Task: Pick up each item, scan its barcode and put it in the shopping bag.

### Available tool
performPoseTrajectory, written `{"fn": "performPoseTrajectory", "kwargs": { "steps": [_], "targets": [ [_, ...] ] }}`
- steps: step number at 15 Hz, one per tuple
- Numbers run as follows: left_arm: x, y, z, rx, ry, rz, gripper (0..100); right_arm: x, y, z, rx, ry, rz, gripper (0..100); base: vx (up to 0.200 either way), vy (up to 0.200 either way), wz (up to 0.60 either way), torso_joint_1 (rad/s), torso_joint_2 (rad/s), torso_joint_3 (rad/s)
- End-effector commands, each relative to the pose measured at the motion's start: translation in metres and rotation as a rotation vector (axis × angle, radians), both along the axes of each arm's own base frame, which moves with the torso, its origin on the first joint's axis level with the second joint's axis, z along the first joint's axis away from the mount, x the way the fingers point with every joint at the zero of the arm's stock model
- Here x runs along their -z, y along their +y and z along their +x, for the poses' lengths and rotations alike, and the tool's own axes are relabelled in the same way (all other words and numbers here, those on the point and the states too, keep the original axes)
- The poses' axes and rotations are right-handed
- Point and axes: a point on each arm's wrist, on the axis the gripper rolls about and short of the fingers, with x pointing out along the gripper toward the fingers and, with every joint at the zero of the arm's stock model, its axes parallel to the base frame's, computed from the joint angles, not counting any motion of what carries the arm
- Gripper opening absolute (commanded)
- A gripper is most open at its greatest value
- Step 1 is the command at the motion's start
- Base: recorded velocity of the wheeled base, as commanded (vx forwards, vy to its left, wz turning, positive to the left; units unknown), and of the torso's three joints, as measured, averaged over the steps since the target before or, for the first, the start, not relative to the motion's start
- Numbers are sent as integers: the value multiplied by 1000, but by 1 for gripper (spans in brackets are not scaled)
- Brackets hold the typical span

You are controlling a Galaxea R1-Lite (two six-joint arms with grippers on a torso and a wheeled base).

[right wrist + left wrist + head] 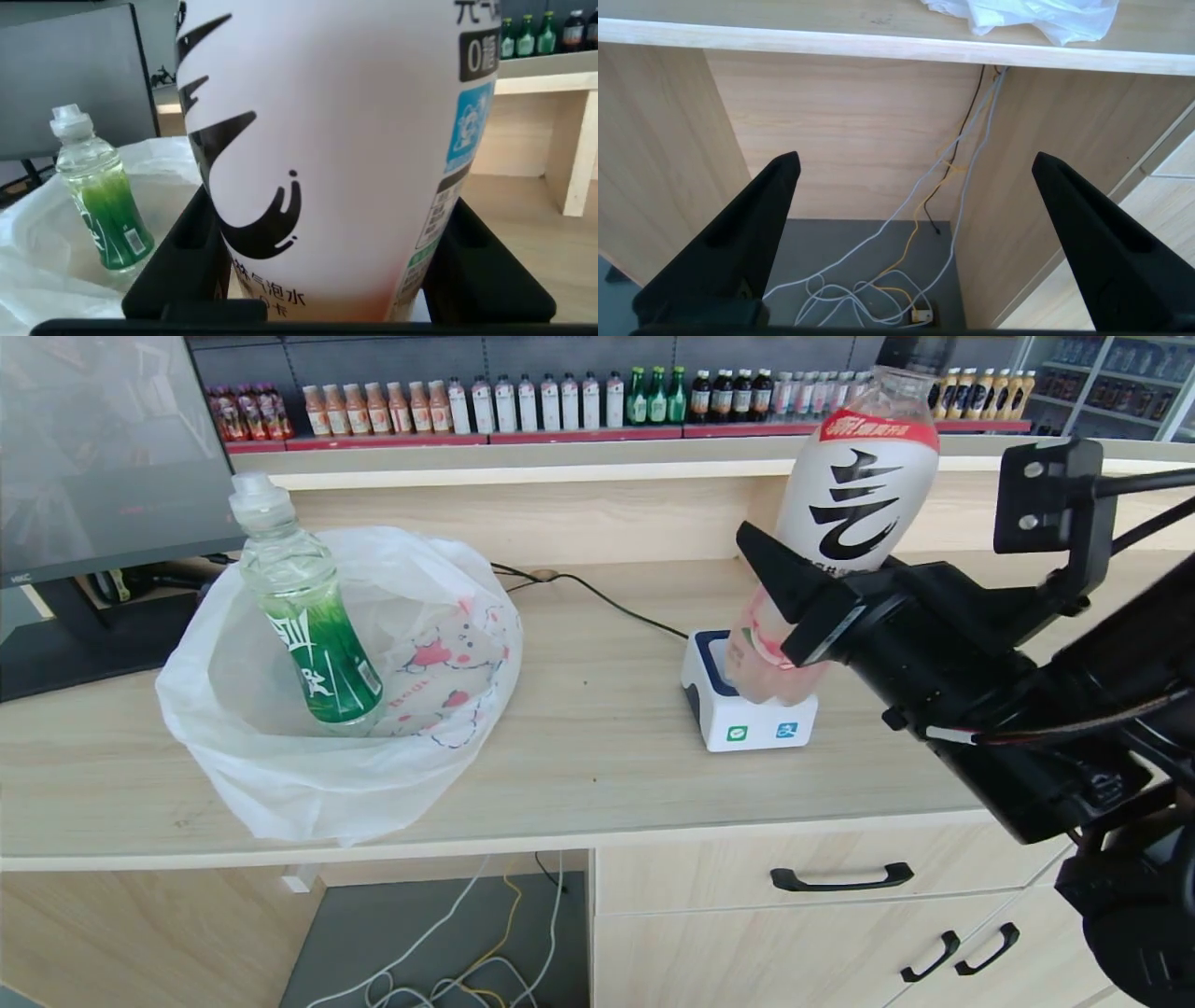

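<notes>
Sitting clamped between right jaws, white bottle

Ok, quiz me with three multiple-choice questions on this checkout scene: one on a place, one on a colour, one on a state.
1. Where does the green-label bottle stand? A in a drawer; B in the shopping bag; C on the floor.
2. What colour are the sides of the scanner? A black; B red; C white.
3. The right end effector is: A shut on the white-label bottle; B open and empty; C shut on a cable.

Answers:
1 B: it stands upright inside the bag on the counter.
2 C: its sides are white under a blue top.
3 A: it clamps that bottle at the scanner.
</notes>
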Motion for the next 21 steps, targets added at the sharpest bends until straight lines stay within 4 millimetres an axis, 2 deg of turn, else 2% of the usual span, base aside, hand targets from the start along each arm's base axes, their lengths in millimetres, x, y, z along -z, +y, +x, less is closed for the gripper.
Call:
{"fn": "performPoseTrajectory", "kwargs": {
  "steps": [1,6,8,11,14,21],
  "targets": [
    [0,0,0,0,0,0,100,11,-9,3,46,11,-64,0,0,0,0,0,0,0],
    [0,0,0,0,0,0,100,6,-17,11,137,-76,-117,0,0,0,0,0,0,0],
    [0,0,0,0,0,-1,100,0,-16,14,141,-103,-110,0,0,0,0,0,0,0],
    [0,0,0,1,0,0,100,3,-8,25,143,-101,-110,0,0,0,0,0,0,0],
    [0,0,0,1,0,2,100,-1,-3,32,143,-115,-98,0,0,200,0,1,1,4],
    [0,0,0,1,0,-3,100,-11,-7,27,151,-142,-64,0,0,200,0,4,2,2]
  ]
}}
